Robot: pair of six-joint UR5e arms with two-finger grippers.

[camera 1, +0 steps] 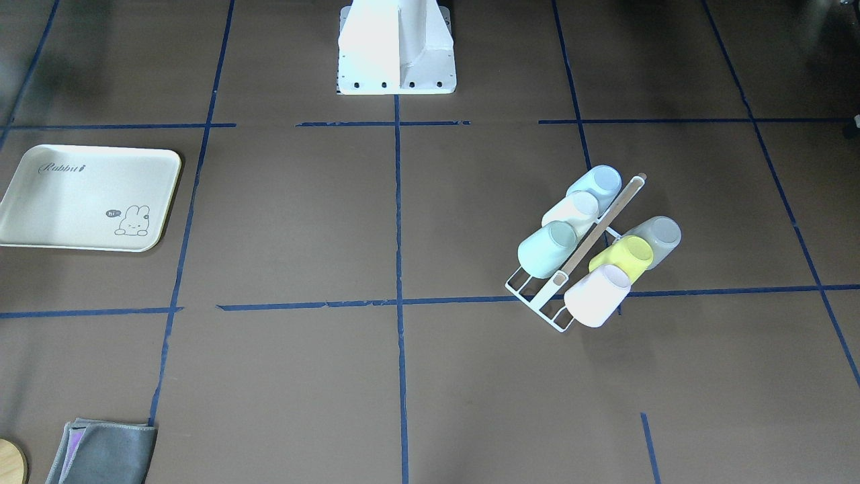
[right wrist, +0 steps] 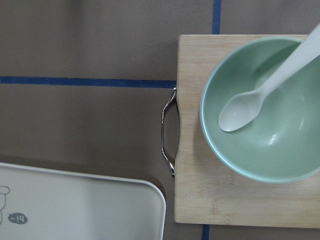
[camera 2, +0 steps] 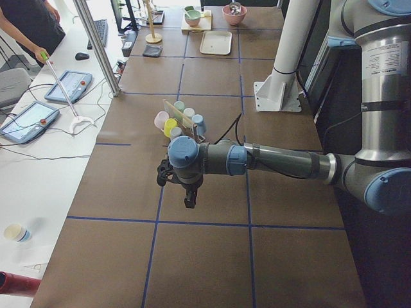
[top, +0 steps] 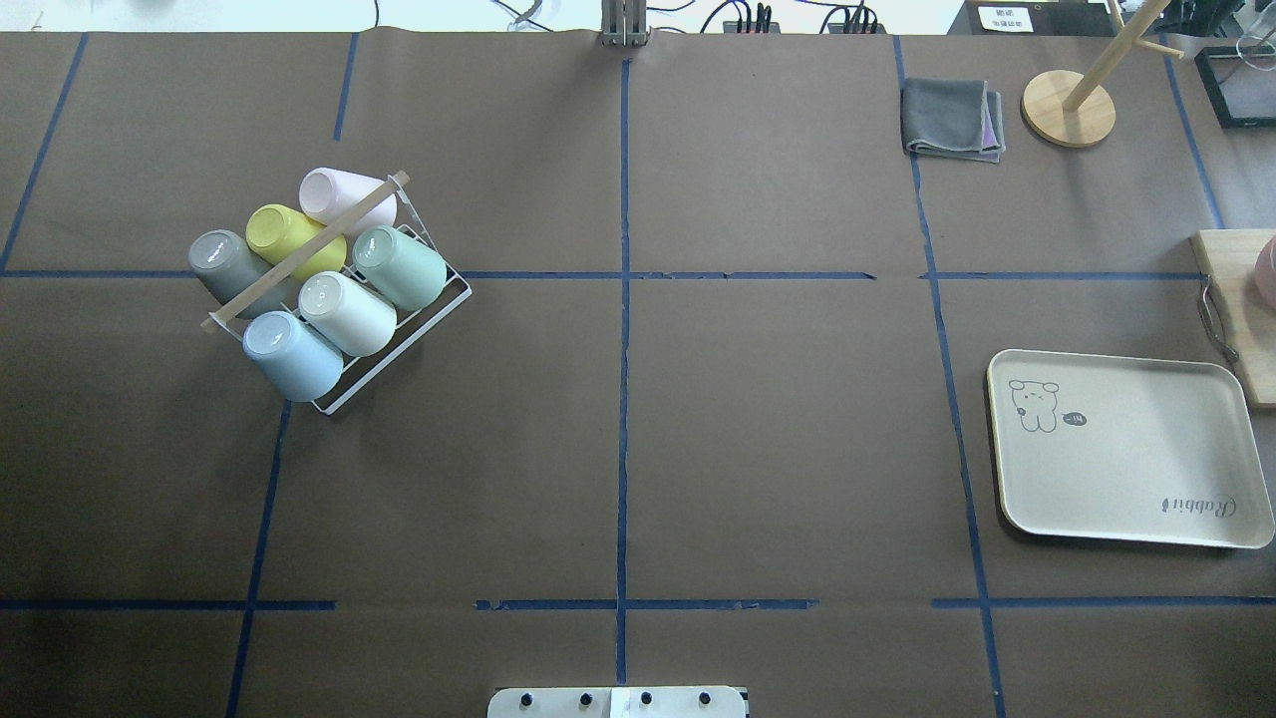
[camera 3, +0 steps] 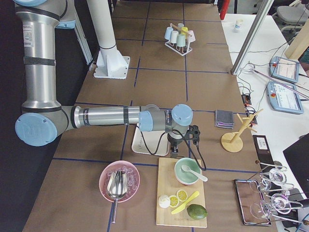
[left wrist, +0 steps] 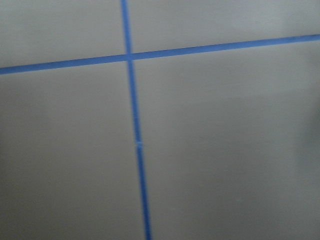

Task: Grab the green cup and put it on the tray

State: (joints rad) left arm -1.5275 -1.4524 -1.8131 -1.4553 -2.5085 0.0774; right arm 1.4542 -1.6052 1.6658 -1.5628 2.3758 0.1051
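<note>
green cup [top: 401,267]: pale mint tumbler, tilted bottom-up on the white wire rack [top: 309,249], at the end of a three-cup row, just beside the cream cup [top: 349,312]. tray [top: 1126,479]: cream, rounded corners, raised rim, "Rabbit" script, flat on the desk [top: 698,449], well apart from the cup.

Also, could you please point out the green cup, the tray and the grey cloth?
green cup [top: 404,269], overhead exterior view, side wall.
tray [top: 1126,469], overhead exterior view, bare middle.
grey cloth [top: 947,118], overhead exterior view, top fold.
</note>
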